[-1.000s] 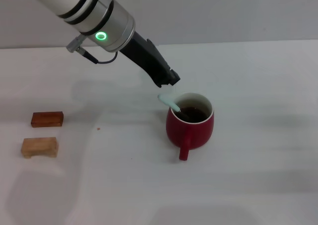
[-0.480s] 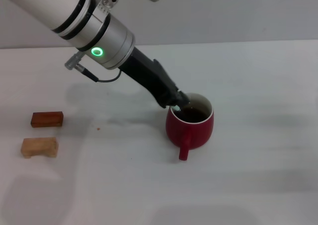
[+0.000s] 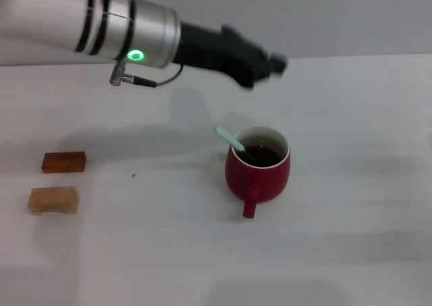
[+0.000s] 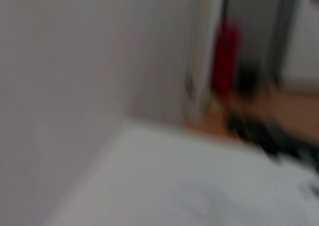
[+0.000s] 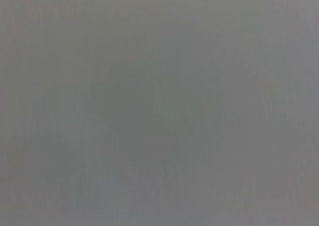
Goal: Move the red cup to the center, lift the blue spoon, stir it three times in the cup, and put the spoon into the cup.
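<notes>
The red cup (image 3: pixel 260 174) stands on the white table (image 3: pixel 351 205) near the middle, its handle toward the front, with dark liquid inside. The blue spoon (image 3: pixel 229 138) rests in the cup, its bowl in the liquid and its pale handle leaning out over the rim at the back left. My left gripper (image 3: pixel 273 64) hangs in the air above and behind the cup, clear of the spoon and holding nothing that I can see. The left wrist view shows neither cup nor spoon. My right gripper is out of view.
A dark brown wooden block (image 3: pixel 64 162) and a pale wooden block (image 3: pixel 53 200) lie at the left of the table, far from the cup. The left arm (image 3: pixel 135 29) spans the back left.
The left gripper was down at the cup's rim half a second ago. It has risen and swung back and to the right, leaving the spoon resting in the cup.
</notes>
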Controlling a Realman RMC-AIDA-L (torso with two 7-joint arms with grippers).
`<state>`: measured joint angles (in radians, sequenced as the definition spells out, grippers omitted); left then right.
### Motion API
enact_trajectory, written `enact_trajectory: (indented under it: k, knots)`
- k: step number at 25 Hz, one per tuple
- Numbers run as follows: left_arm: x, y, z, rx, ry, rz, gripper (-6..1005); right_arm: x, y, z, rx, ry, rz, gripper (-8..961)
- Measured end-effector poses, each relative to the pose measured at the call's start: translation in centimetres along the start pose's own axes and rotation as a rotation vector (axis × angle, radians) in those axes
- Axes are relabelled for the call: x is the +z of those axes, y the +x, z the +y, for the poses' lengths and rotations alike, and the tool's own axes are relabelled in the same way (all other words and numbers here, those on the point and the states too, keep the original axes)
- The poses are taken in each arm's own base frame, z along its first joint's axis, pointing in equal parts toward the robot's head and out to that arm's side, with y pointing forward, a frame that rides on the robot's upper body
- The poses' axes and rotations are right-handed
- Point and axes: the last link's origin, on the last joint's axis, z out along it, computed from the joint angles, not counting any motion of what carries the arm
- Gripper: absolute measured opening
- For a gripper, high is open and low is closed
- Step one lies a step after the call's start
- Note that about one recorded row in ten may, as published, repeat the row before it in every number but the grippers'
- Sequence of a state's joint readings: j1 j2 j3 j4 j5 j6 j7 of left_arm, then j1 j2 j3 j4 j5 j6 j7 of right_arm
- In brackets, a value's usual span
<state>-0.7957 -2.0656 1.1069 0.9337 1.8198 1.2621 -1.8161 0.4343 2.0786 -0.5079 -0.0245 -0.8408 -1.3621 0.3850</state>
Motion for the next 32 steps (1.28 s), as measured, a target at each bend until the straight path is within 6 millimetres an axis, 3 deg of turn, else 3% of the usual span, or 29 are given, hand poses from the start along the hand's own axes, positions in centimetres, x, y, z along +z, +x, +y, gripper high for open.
enact_trajectory:
  k: [1, 3, 4, 6, 7, 8, 9, 12, 16, 23, 28, 32]
  knots:
    - [0.0, 0.0, 0.0, 0.0, 0.0, 0.0, 26, 0.0, 0.0, 0.0, 0.0, 0.0, 0.0, 468]
    - [-3.0, -1.5, -0.6, -0.017, 0.082, 0.276, 28, 0.1, -0.1, -0.2, -0.001, 0.007, -0.006, 468]
    - [-3.0, -1.5, -0.6, -0.017, 0.082, 0.276, 29, 0.1, -0.1, -0.2, -0.001, 0.007, -0.006, 468]
    - [-5.4, -3.2, -0.4, 0.004, 0.149, 0.477, 31, 0.2, -0.3, -0.3, -0.005, 0.013, -0.015, 468]
    - [-6.8, -4.3, -0.2, 0.014, 0.199, 0.575, 32, 0.3, -0.4, -0.4, -0.007, 0.014, -0.019, 467]
    - [-9.7, -7.0, 0.6, 0.071, 0.327, 0.752, 33, 0.4, -0.7, -0.7, -0.012, 0.025, -0.03, 467]
    - [-9.7, -7.0, 0.6, 0.071, 0.327, 0.752, 34, 0.4, -0.7, -0.7, -0.012, 0.025, -0.03, 467]
    - [-13.2, -11.1, 2.3, 0.138, 0.541, 0.907, 37, 0.4, -1.0, -1.4, -0.011, 0.061, -0.048, 467]
    - [-16.6, -17.6, 5.4, 0.115, 0.872, 0.924, 217, 0.3, -1.6, -2.5, -0.008, 0.11, -0.075, 468]
    - [-18.2, -20.7, 7.8, 0.038, 0.948, 0.89, 413, 1.3, -2.3, -2.3, -0.021, 0.097, -0.103, 467]
    - [-18.7, -21.3, 8.9, 0.032, 0.956, 0.887, 649, 2.2, -2.8, -2.1, -0.03, 0.083, -0.12, 467]
    - [-18.9, -21.5, 9.1, 0.03, 0.961, 0.884, 779, 2.4, -2.8, -2.0, -0.028, 0.081, -0.121, 467]
